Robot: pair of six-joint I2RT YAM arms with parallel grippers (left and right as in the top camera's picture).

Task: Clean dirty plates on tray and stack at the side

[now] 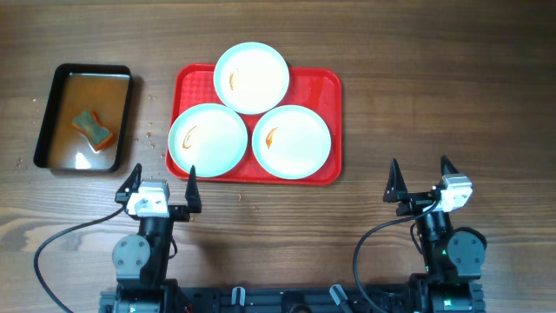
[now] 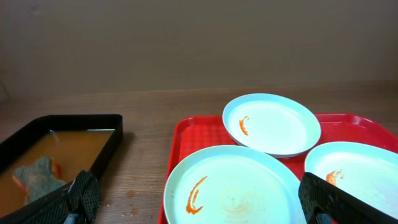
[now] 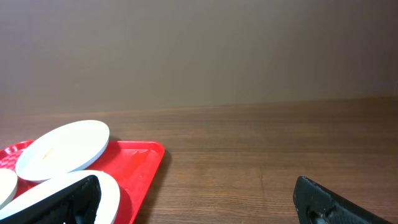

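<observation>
Three white plates lie on the red tray (image 1: 328, 87): one at the back (image 1: 251, 77), one front left (image 1: 208, 140), one front right (image 1: 291, 141). Each bears a small orange smear. In the left wrist view the front left plate (image 2: 233, 186) is nearest, with the back plate (image 2: 272, 124) behind it and the front right plate (image 2: 357, 171) to its right on the tray (image 2: 193, 134). My left gripper (image 1: 162, 185) is open and empty, just in front of the tray's left corner. My right gripper (image 1: 421, 179) is open and empty, right of the tray (image 3: 137, 162).
A black pan (image 1: 84, 117) of brownish water stands left of the tray, with a sponge (image 1: 94, 128) in it. It also shows in the left wrist view (image 2: 62, 149). Small crumbs and drops lie on the wooden table between pan and tray.
</observation>
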